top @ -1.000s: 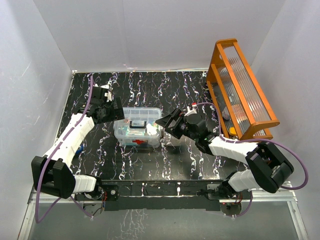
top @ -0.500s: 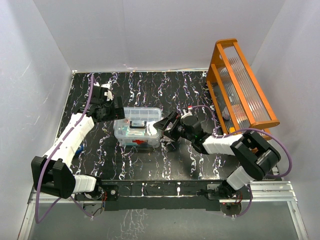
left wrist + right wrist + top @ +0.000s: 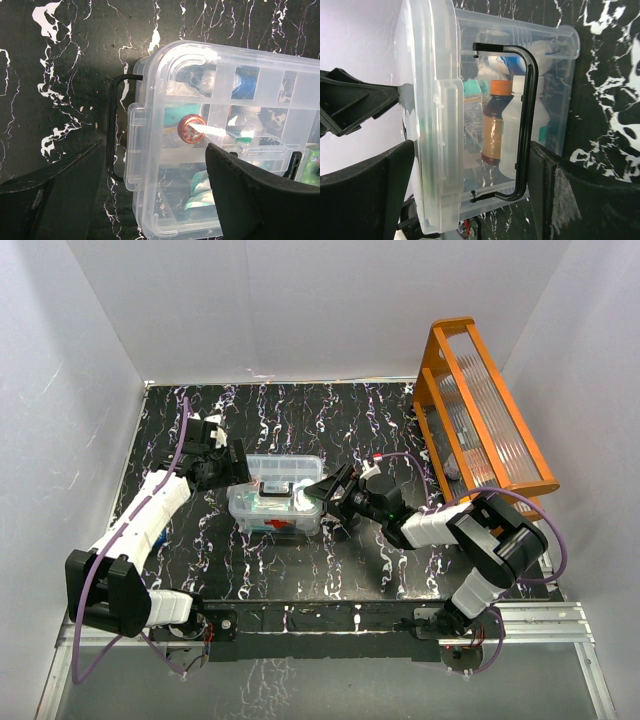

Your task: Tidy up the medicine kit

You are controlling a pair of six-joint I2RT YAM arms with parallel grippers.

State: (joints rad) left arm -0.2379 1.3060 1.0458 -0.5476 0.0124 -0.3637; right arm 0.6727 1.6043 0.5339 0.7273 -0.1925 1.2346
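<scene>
Your left pincer (image 3: 238, 472) stands at the left end of the medicine kit (image 3: 276, 502). Its jaws are released and wide apart, and it grasps nothing. The kit sits about the middle of the tabletop (image 3: 300, 420), with its lid (image 3: 225, 65) on. Your right pincer (image 3: 325, 492) stands at the kit's right end, also released and holding nothing. The orange rack (image 3: 485, 420) stands along the right edge, well apart from the kit.

I judge that the next step is to swing both wire clasps up onto the lid.

- **Left side:** the left-end clasp (image 3: 111, 125) lies between the fingers, but one finger reaches over the lid. If the jaws close like this, that finger may press the lid instead of the wire and push the kit to the right.
- **Right side:** the right-end clasp (image 3: 526, 100) hangs flat against the end wall. It is thin, so a finger can slip past it or scrape the tabletop.
- **Both sides:** if one arm pushes harder than the other, the light box may slide or tip.

The top view alone shows both arms and the rack, but the clasps are too small there. Only the left wrist view shows the divided tray (image 3: 270, 85) under the lid and a red round cap (image 3: 191, 129). Only the right wrist view shows the orange-capped brown bottle (image 3: 495, 125) and the white bottle (image 3: 512, 135) inside.
</scene>
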